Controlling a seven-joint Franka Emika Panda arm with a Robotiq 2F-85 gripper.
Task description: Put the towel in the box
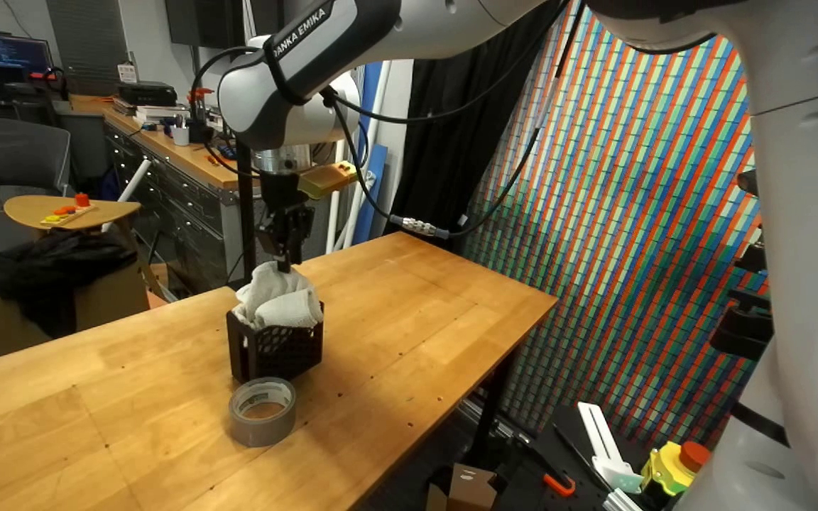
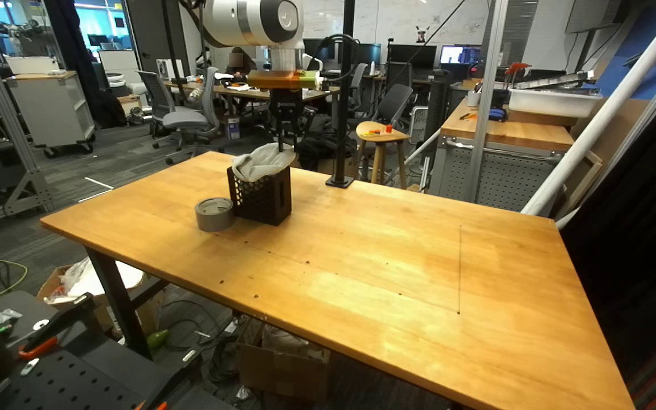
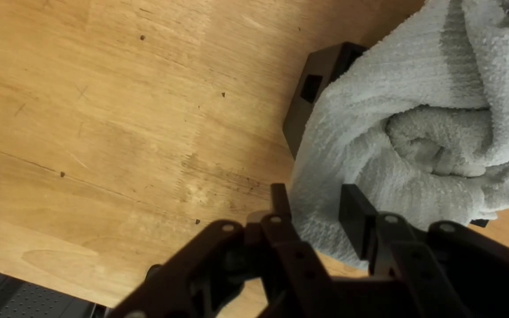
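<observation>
Carton (image 2: 50, 287) stuffed with white material (image 2: 84, 277) sits below the left corner of the table (image 2: 390, 239) in an exterior view. Farther right, on the table, tape (image 2: 215, 221), a grey roll lying flat, rests just beside the box (image 2: 261, 199), black and perforated; whether the two touch I cannot tell. The box stands upright, nearer the table's left edge than its right. It holds the white towel (image 2: 262, 163), rumpled and folded, covering most of the opening and heaped above the rim in both exterior views; how deep the cloth reaches, the walls hide. Under the table's near edge is a second carton (image 2: 282, 373) with pale wrapping (image 2: 288, 340) in it. Past the far edge, at right, a white tub (image 2: 553, 107) rests on a workbench (image 2: 507, 135).

In the wrist view my fingers (image 3: 356, 218) stand partway apart, neither spread wide nor brought together, with a fold along the towel's edge in the gap. The finger on the left of that view stands right at the cloth's border; the one on the right overlaps the cloth. Whether I pinch the fold or merely straddle it, I cannot tell. Both exterior views put my fingertips at the top of the towel.
</observation>
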